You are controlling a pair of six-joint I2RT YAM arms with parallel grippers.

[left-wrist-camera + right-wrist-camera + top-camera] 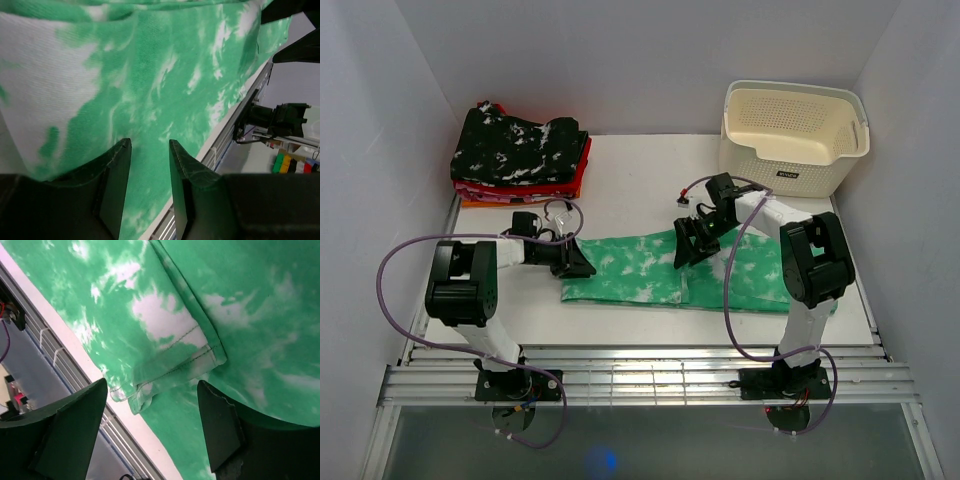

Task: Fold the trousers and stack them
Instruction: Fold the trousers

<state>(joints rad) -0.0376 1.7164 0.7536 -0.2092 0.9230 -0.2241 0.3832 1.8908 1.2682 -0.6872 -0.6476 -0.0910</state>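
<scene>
The trousers (630,272), bright green with white blotches, lie in a long folded band across the middle of the table. The leg hems (170,365) rest on top of the band near its middle. My left gripper (578,266) sits low at the band's left end. In the left wrist view its jaws (148,150) stand partly apart, and flat green cloth (165,75) shows through the gap with nothing pinched. My right gripper (688,248) hovers over the hems. Seen in the right wrist view, it (152,390) is wide open and holds nothing.
A cream perforated basket (795,135) stands at the back right. A black white-speckled garment (520,145) tops a stack of red and orange clothes (480,195) at the back left. Metal rails (640,375) run along the table's near edge, close to the trousers' front border.
</scene>
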